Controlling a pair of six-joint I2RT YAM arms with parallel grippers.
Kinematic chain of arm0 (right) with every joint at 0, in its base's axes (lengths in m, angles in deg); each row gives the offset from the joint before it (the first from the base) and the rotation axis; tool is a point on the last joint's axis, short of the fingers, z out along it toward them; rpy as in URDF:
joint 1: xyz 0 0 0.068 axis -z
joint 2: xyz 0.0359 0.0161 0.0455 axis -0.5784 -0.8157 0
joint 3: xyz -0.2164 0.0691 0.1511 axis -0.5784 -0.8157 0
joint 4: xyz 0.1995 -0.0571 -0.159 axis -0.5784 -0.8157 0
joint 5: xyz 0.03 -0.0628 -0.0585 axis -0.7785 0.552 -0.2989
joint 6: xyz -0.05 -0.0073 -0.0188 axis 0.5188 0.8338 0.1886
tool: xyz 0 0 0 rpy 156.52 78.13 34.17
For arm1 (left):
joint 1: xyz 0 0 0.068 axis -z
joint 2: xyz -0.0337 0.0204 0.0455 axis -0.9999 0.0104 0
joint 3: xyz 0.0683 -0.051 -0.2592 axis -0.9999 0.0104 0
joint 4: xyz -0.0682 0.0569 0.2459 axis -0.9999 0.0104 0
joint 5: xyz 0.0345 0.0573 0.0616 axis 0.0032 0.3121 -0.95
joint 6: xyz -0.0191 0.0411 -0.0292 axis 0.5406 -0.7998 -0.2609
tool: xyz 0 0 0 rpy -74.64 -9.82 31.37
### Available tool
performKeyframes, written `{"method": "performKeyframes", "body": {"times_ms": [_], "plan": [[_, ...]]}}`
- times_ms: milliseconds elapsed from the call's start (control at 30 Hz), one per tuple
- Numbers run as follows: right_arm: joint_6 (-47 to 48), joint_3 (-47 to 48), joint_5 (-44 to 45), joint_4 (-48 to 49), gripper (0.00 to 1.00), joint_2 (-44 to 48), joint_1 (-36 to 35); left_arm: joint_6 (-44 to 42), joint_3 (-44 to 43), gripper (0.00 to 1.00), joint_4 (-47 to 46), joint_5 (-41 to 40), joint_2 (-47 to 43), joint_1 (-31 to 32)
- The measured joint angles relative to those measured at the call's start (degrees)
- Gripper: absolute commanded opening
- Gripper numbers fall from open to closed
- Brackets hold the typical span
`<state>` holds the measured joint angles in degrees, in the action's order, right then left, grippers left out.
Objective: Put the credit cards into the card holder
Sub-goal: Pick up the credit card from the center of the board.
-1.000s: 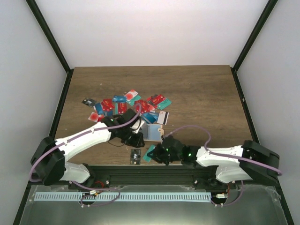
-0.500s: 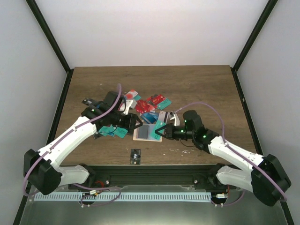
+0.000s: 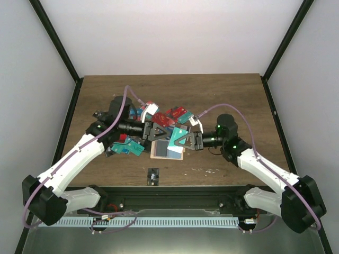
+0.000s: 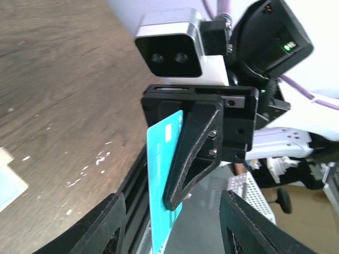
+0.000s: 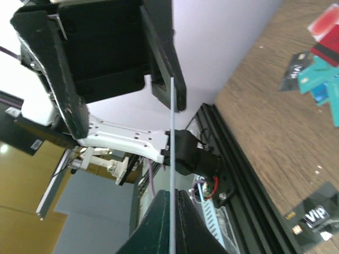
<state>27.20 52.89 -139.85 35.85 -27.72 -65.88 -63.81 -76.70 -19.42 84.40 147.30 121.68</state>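
Teal thin rectangular plastic credit card [image 4: 160,159]: gripped in the closed right jaws and held flat, clear of the brown wooden table [image 3: 228,100], free end pointing toward the left jaws.

Left jaws: open, fingers [image 4: 103,225] spread wide, facing the right jaws head-on. Free end of the teal card close against one left finger; contact cannot be told from either wrist view.

Small tan leather-like card holder [image 3: 158,150]: flat on the table near its centre, directly below the meeting point of both sets of jaws, with a pale blue card face showing on its right half.

Loose credit cards in red, teal, blue and white [image 3: 165,117]: heaped just behind the card holder, partly hidden by the white left arm [image 3: 79,156]. Further teal cards [image 3: 127,149] left of the card holder, beside that arm.

Single black card [image 3: 153,175]: apart from the heap, near the front edge of the table.
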Motion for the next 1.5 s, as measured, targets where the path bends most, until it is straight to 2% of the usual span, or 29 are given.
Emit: {"method": "performKeyframes", "body": {"times_ms": [233, 333, 467, 600, 733, 800, 867, 900, 1000, 1067, 1200, 1400, 1500], "plan": [[-4.37, 3.58, -4.83, 7.15, 0.01, -2.29, 0.0, 2.84, 0.0, 0.38, -5.35, 5.99, 0.68, -0.04], [-5.57, 4.31, -5.79, 8.96, 0.01, -3.45, 0.0, 3.65, 0.11, 0.33, -6.69, 7.06, 1.07, -0.04], [-6.88, 4.44, -6.75, 10.8, 0.01, -4.42, 0.0, 4.46, 0.26, 0.21, -7.61, 8.17, 1.27, -0.04], [-8.31, 4.44, -7.32, 12.94, 0.01, -4.92, 0.0, 5.44, 0.33, 0.16, -8.7, 9.27, 2.12, -0.04], [-9.42, 4.44, -7.52, 14.51, 0.01, -5.01, 0.0, 6.16, 0.33, 0.05, -9.64, 9.88, 2.86, -0.04], [-9.88, 4.44, -7.58, 15.23, 0.01, -5.16, 0.0, 6.45, 0.33, 0.04, -9.97, 10.49, 3.13, -0.04], [-10.4, 4.42, -7.69, 15.76, 0.07, -5.46, 0.0, 6.75, 0.33, 0.04, -10.21, 10.73, 3.21, -0.04], [-10.6, 4.42, -7.72, 15.96, 0.13, -5.57, 0.02, 6.75, 0.33, 0.04, -10.25, 10.84, 3.23, -0.13], [-10.54, 4.46, -7.5, 15.47, 0.43, -5.84, 0.04, 6.78, 0.33, 0.04, -10.19, 10.64, 3.28, -0.13], [-9.29, 4.63, -6.58, 13.29, 0.59, -5.79, 0.09, 6.54, 0.33, 0.04, -9.55, 9.9, 3.28, -0.17], [-4.0, 5.09, -1.81, 3.54, 0.64, -4.52, 0.11, 4.46, 0.31, 0.04, -5.75, 6.69, 3.45, -1.53], [2.38, 5.03, 11.39, -14.23, 0.64, -2.12, 0.11, -0.94, 0.31, 0.04, 2.58, 0.46, 5.03, -4.59], [2.93, 3.48, 17.42, -19.85, 0.64, -0.98, 0.11, -3.87, 0.31, 0.04, 7.08, -2.99, 8.48, -4.7]]}}
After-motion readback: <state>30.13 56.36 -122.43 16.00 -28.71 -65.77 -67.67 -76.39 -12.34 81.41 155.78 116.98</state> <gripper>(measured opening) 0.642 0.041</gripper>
